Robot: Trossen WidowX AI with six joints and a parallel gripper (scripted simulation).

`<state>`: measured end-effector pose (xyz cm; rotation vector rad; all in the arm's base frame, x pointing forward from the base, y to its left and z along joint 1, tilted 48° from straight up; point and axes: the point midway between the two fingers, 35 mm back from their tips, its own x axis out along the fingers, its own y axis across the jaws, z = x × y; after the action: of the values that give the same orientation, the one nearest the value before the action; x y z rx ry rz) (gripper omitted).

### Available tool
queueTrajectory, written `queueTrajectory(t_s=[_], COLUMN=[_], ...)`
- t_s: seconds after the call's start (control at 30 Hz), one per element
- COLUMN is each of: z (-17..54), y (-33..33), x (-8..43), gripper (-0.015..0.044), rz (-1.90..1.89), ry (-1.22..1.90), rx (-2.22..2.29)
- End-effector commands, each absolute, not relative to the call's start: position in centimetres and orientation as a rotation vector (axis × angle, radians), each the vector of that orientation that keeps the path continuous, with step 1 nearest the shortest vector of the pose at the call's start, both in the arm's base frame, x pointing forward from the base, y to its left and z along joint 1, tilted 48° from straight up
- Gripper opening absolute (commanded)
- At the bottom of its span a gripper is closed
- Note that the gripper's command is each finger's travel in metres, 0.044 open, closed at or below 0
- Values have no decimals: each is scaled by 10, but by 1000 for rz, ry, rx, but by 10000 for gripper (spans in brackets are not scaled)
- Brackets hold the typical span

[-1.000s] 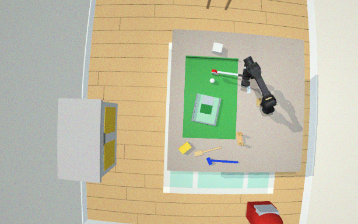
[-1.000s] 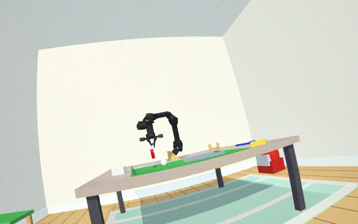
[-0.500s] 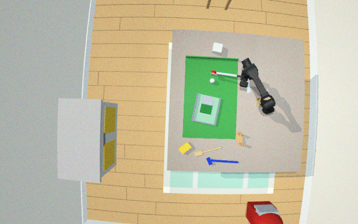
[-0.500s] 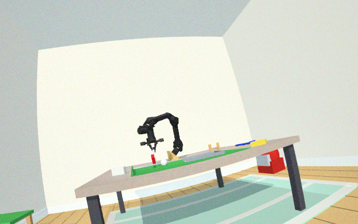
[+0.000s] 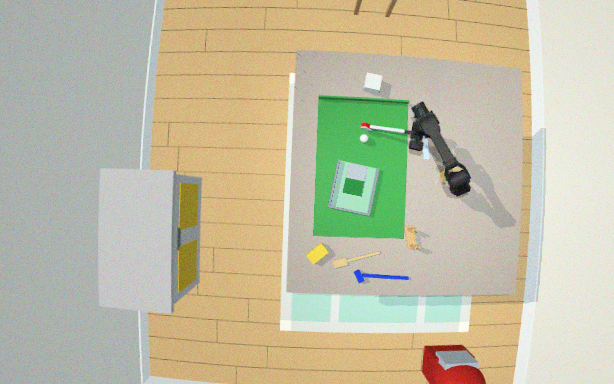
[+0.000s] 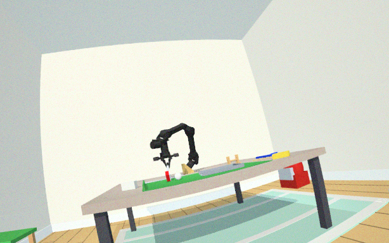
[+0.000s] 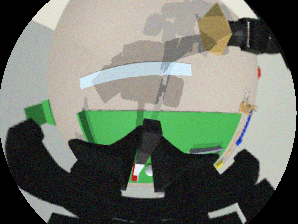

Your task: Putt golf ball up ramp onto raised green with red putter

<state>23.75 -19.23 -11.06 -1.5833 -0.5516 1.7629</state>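
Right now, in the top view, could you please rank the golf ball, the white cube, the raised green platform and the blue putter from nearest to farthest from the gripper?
Measured from the gripper, shut on the red putter:
1. Golf ball, on the mat beside the putter head.
2. White cube, off the mat near its far edge; close to the ball's distance, but slightly farther.
3. Raised green platform, mid-mat.
4. Blue putter, at the table's opposite edge.

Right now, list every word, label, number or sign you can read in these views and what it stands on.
None: no readable text shows in any view.
red putter, held in the gripper: plain.
golf ball: plain.
white cube, yellow block, blue putter: plain.
red box on the floor: no marking visible.
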Motion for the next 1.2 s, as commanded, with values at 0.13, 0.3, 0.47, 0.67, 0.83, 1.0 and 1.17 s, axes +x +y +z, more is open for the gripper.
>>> queueTrajectory(t_s=[0.13, 0.3, 0.47, 0.67, 0.83, 1.0, 1.17], z=[-110, -113, -128, -134, -131, -91, -48], y=[-193, -196, -207, -212, -207, -176, -132], x=[237, 236, 233, 231, 231, 249, 260], gripper=[0, 0, 0, 0, 0, 0, 0], rz=[1762, 1760, 1755, 1753, 1750, 1751, 1749], ry=[-550, -548, -542, -540, -544, -540, -545], rx=[-1584, -1585, -1588, -1589, -1582, -1584, -1583])
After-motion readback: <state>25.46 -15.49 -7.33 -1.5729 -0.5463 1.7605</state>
